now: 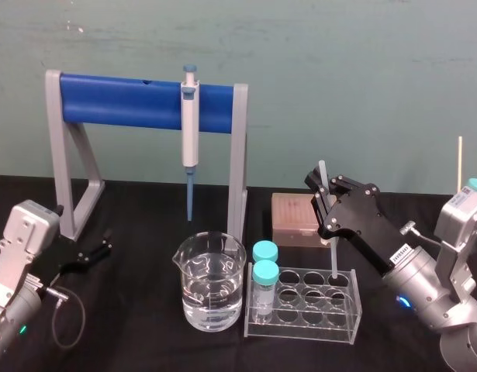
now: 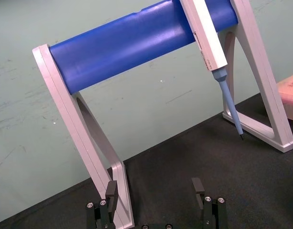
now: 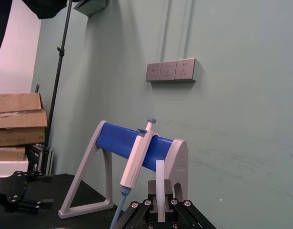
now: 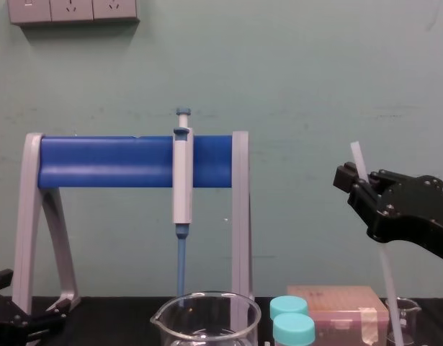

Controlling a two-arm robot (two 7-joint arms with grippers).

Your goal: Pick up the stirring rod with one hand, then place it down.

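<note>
The right gripper has its jaws closed on the rod, pinching it a little below its upper end. The rod is thin, straight, translucent white and about pencil-thick. A short stub sticks out above the jaws, and the long remainder runs down below them at a slight tilt. Its lower end sits in a hole at the right end of the clear rack, just under the jaws. Whether the tip touches the rack's floor is hard to tell through the plastic.

To the left of those jaws and lower, two blue-capped vials stand at the rack's other end. A beaker of clear liquid stands just to the left of them. A tan box lies behind the rack, below the jaws.

The left gripper is low at the left, well apart from the right jaws. Its own jaws are open with nothing between them, and a foot of the stand is just ahead of them. The stand has grey legs and a blue bar, from which a pipette hangs tip down.

The bench is covered in black. Behind it is a scuffed pale green wall with a row of grey sockets high up. Cardboard boxes are stacked at the side of the room.
</note>
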